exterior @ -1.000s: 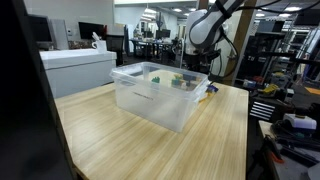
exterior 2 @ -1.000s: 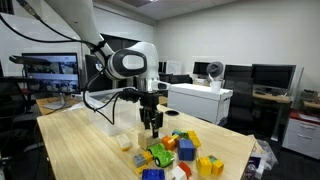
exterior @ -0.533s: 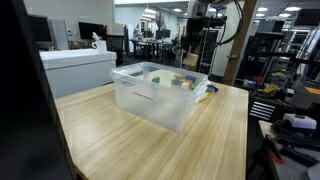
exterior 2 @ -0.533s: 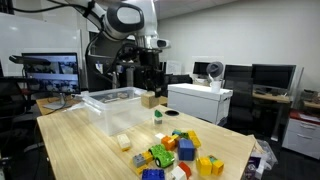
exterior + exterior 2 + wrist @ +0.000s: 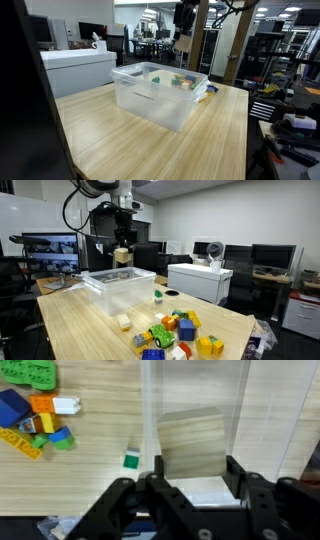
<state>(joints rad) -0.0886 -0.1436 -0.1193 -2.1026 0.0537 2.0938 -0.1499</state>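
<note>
My gripper (image 5: 195,468) is shut on a light wooden block (image 5: 192,442), one finger on each side of it. In both exterior views the gripper (image 5: 123,246) hangs high in the air with the wooden block (image 5: 123,255) in it, above the clear plastic bin (image 5: 120,288). The gripper (image 5: 183,20) shows near the top of an exterior view, over the far end of the clear bin (image 5: 160,95). Through the wrist view the bin's clear wall (image 5: 146,410) lies below the block.
A pile of coloured toy bricks (image 5: 178,330) lies on the wooden table near its edge, also seen as coloured bricks (image 5: 32,412). A small green piece (image 5: 131,459) and a pale block (image 5: 124,322) lie beside the bin. Desks and monitors surround the table.
The arm has risen from the toy brick pile with the wooden block and swung across to above the clear bin. The grip has stayed the same.
</note>
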